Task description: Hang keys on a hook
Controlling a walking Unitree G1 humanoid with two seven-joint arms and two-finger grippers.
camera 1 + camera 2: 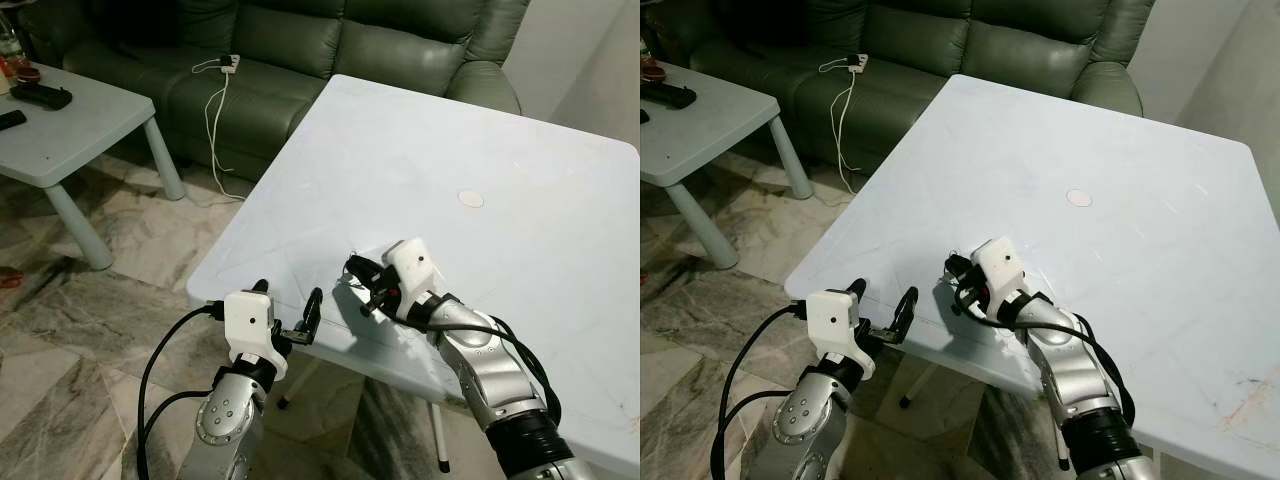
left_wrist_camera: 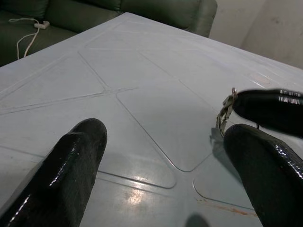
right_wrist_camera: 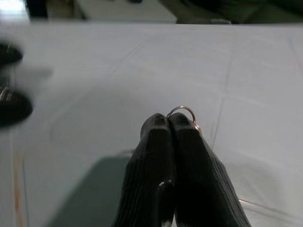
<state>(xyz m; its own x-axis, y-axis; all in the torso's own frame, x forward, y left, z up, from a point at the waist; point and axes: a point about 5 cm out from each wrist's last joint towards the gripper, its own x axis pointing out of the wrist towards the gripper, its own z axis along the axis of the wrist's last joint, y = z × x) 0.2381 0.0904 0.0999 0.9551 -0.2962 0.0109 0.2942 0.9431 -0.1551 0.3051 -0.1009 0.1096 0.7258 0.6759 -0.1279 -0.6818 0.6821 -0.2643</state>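
Keys (image 2: 226,109): a small bunch of metal keys on a thin silver ring (image 3: 182,112), pinched between closed black fingertips (image 3: 168,128). The ring's loop projects just past the fingertips; the keys dangle beneath, close above the pale blue table (image 1: 420,160) near its front edge. Whether they touch the table cannot be determined.

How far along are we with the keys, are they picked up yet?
Done: the right gripper is shut on the keys, pinching their ring just above the white table. In hand: it holds them near the table's front edge, while the left gripper waits open beside that edge. Left: carrying the keys to a hook and hanging them; no hook can be made out yet.
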